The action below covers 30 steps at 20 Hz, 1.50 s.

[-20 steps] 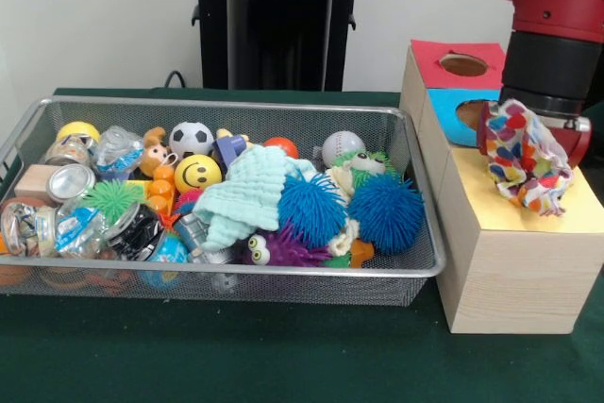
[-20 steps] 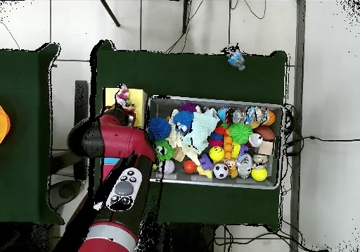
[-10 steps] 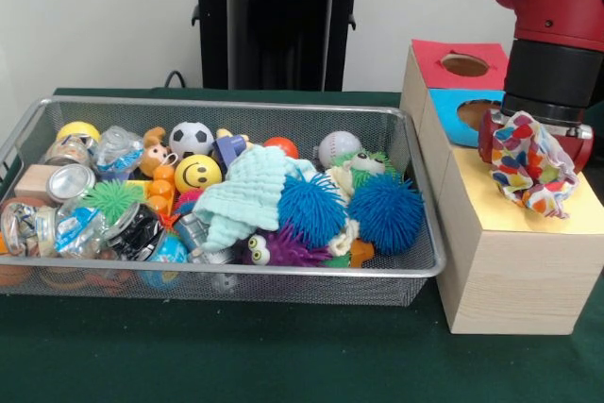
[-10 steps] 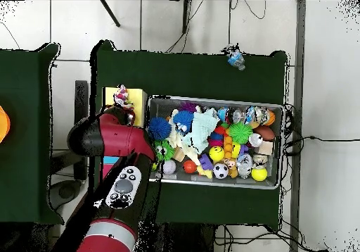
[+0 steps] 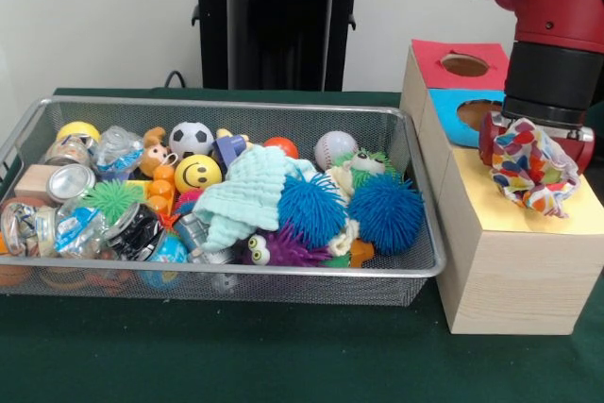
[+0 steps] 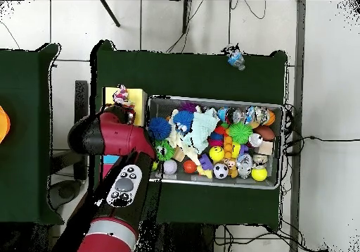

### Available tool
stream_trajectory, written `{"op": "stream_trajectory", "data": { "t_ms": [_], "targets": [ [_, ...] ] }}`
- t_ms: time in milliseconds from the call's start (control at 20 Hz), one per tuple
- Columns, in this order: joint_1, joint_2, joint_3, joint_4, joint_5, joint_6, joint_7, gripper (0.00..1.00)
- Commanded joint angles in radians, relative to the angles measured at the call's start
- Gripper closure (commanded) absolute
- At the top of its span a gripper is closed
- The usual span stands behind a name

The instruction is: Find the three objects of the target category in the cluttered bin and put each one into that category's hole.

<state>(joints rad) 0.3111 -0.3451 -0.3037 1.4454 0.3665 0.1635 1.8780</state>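
Observation:
My gripper [image 5: 534, 139] is shut on a white polka-dot cloth [image 5: 531, 165], which hangs bunched just above the yellow paper top [image 5: 481, 209] of the pale wooden box [image 5: 514, 280]. The cloth hides the yellow-surround hole and my fingertips. In the overhead view the cloth [image 6: 122, 94] sits over the yellow patch [image 6: 138, 98], left of the wire bin [image 6: 214, 98]. The silver mesh bin [image 5: 226, 101] is full of toys. No other polka-dot cloth shows in it.
The red-surround hole [image 5: 463, 64] and blue-surround hole [image 5: 469, 112] lie behind my gripper on the same box. In the bin are a mint-green cloth [image 5: 247, 191], blue spiky balls [image 5: 385, 211], a smiley ball [image 5: 197, 173] and a soccer ball [image 5: 192, 138].
My gripper with the polka-dot cloth has barely moved over the yellow top. The baseball in the bin has rolled slightly left; the rest of the bin's contents have not moved.

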Motion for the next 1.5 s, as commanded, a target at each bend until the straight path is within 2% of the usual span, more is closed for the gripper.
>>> {"op": "stream_trajectory", "data": {
  "t_ms": [50,500,700,750,1150,1500],
  "targets": [
    [-0.055,0.23,0.127,0.053,-0.014,-0.004,0.157,1.0],
    [-0.073,0.23,0.139,0.052,-0.028,-0.006,0.139,1.0],
    [-0.091,0.22,0.163,0.057,-0.024,0.034,0.127,1.0],
    [-0.093,0.218,0.165,0.058,-0.025,0.036,0.126,0.0],
    [-0.117,0.207,0.193,0.072,-0.037,0.026,0.119,0.0],
    [-0.111,0.206,0.187,0.071,-0.038,0.023,0.124,0.0]
  ]
}}
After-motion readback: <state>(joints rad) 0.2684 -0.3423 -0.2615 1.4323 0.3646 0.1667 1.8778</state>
